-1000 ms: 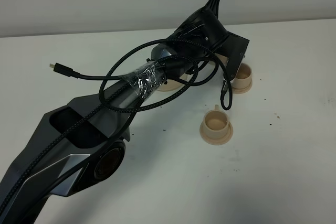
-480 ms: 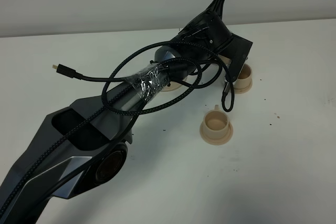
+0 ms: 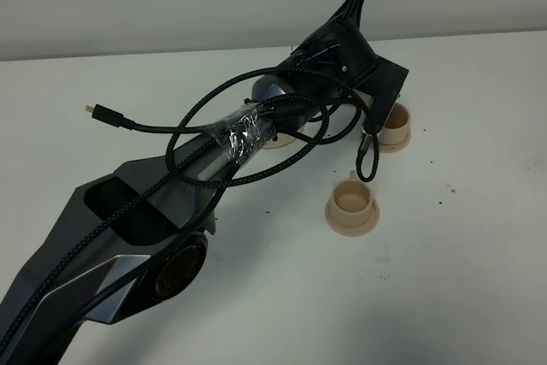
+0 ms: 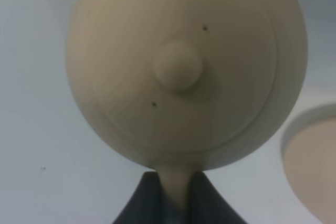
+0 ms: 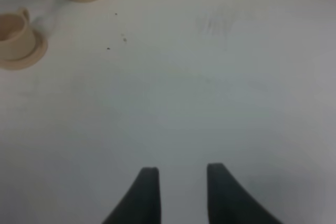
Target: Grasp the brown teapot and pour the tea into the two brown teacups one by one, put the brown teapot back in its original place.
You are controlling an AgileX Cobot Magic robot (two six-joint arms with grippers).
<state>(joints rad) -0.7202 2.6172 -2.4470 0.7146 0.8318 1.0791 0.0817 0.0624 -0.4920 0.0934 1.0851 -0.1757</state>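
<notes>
Left tool (image 4: 174, 177) is pinching the thin loop handle (image 4: 176, 188) of the brown teapot (image 4: 184, 93); my right tool (image 5: 178, 174) stands spread over bare worktop (image 5: 210, 87). The teapot is in the air, tilted to pour, just beside its wide saucer (image 4: 315, 161) and not on it, near the far teacup (image 3: 396, 122). Its long axis runs from the handle straight away from my tool; the spout I cannot see. As I tilt it, I think the lid (image 4: 126, 51) may slide off, or the pot may swing in such a narrow grip.
</notes>
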